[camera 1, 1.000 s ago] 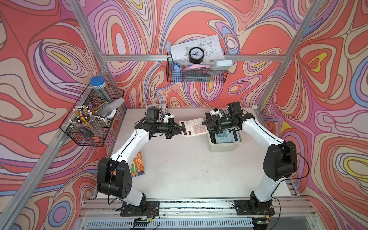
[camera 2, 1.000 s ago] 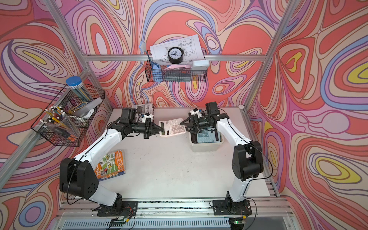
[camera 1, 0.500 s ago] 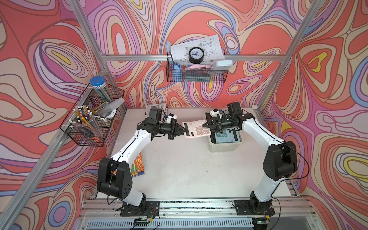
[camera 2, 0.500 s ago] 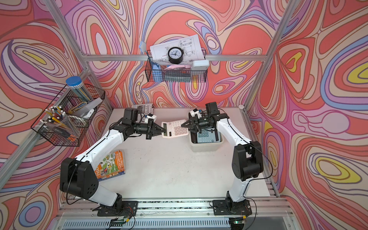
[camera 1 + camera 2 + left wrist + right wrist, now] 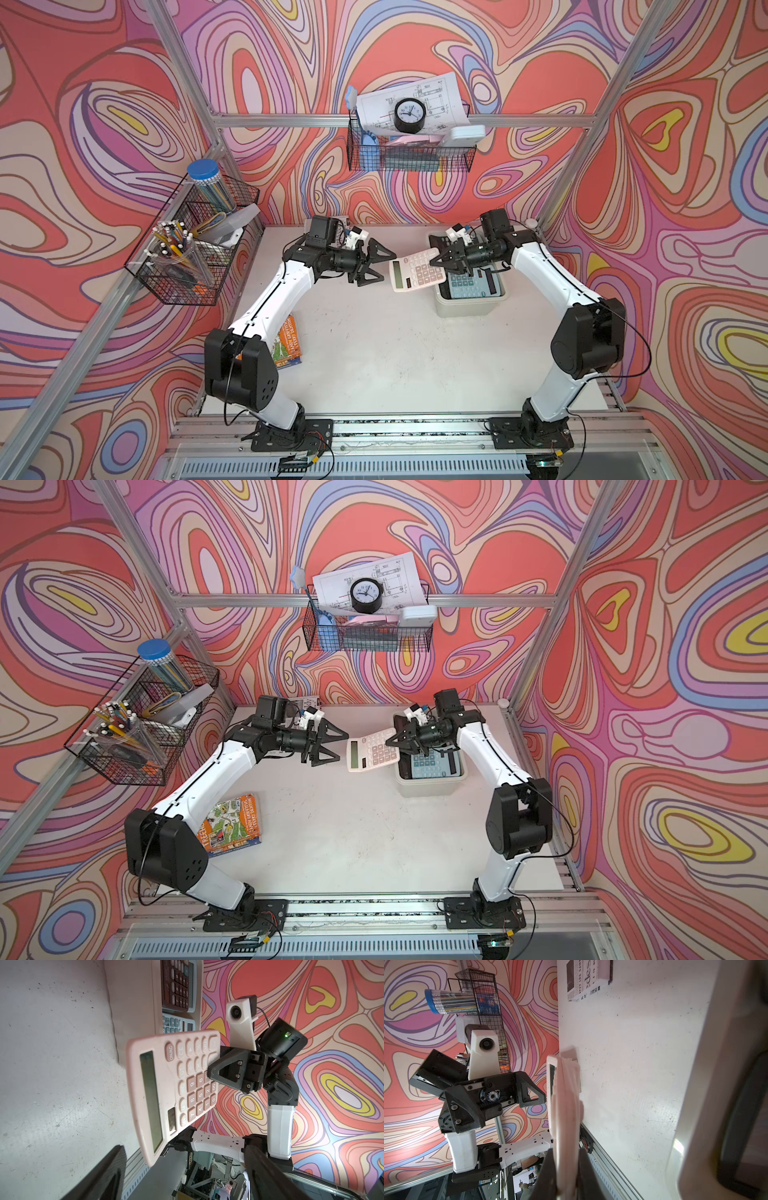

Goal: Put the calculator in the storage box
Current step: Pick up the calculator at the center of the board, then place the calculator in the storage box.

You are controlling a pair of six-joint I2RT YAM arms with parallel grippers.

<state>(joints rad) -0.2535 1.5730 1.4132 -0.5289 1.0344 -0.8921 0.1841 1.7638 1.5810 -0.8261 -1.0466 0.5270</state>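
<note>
Well, in both top views my right gripper point(image 5: 437, 262) is clamped on the key end of the pink calculator point(image 5: 415, 272), held in the air beside the storage box point(image 5: 469, 309). My left gripper point(image 5: 376, 264) stands wide, just clear.

Left wrist view: stored calculators point(image 5: 178, 985) crowd the box, so mine may snag the rim.

Right wrist view: this end pinch could droop; bare table point(image 5: 633, 1064) lies below.

Left tool point(image 5: 386, 267) gapes wide; right tool point(image 5: 435, 262) is pinched closed.

calc x3 point(image 5: 162, 1088) point(image 5: 176, 1024) point(image 5: 178, 982), storage box x1 point(image 5: 465, 308), book x2 point(image 5: 232, 825) point(image 5: 587, 980), wire basket x2 point(image 5: 174, 286) point(image 5: 415, 164)
</note>
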